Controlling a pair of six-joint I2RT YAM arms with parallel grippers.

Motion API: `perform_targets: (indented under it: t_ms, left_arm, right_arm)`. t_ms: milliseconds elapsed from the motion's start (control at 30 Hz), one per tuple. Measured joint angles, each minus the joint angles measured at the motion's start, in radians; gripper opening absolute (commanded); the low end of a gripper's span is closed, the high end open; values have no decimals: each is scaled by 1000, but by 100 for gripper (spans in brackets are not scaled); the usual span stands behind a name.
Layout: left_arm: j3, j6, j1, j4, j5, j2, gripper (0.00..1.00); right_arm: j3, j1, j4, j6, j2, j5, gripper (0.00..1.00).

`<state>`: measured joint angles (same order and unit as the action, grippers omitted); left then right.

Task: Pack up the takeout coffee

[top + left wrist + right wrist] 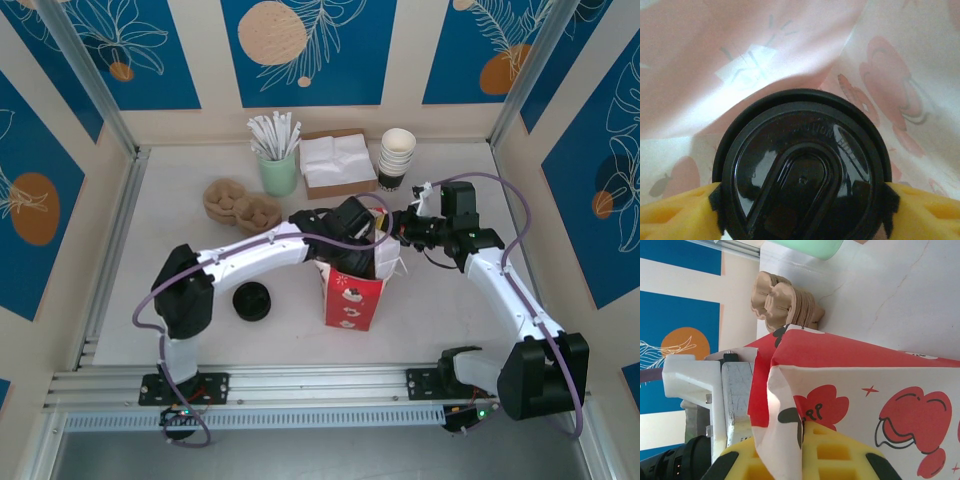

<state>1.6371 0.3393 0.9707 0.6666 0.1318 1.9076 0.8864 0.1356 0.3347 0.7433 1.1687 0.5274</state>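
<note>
The takeout coffee (802, 170) stands inside the red-and-white paper bag (352, 300). I see its round black lid from above, with pale bag wall (740, 60) around it. My left gripper (801, 200) reaches down into the bag's mouth (365, 250). Its yellow fingers (675, 215) stand wide on either side of the lid, pads right at the rim; whether they still press it is unclear. My right gripper (802, 440) is shut on a fold of the bag's top edge (785, 405), at the bag's right side (400, 235).
A loose black lid (251, 301) lies left of the bag. At the back are brown cup carriers (240, 205), a green cup of wrapped sticks (278, 170), a napkin box (335, 160) and stacked lidless cups (397, 158). Walls close in the table.
</note>
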Motion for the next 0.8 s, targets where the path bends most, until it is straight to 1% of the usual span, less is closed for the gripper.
perform_targets:
  t_ms: [100, 300, 667, 800]
  left_arm:
    - [38, 2, -2, 38, -5, 14, 91]
    - [95, 2, -11, 114, -13, 17, 99]
    - [114, 2, -13, 145, -34, 17, 99]
    - [114, 2, -13, 143, -35, 16, 99]
  right_arm:
    - [0, 0, -3, -1, 0, 0, 0]
    - [0, 2, -8, -12, -6, -1, 0]
    - [1, 8, 6, -43, -14, -17, 0]
    - [28, 8, 48, -62, -8, -43, 0]
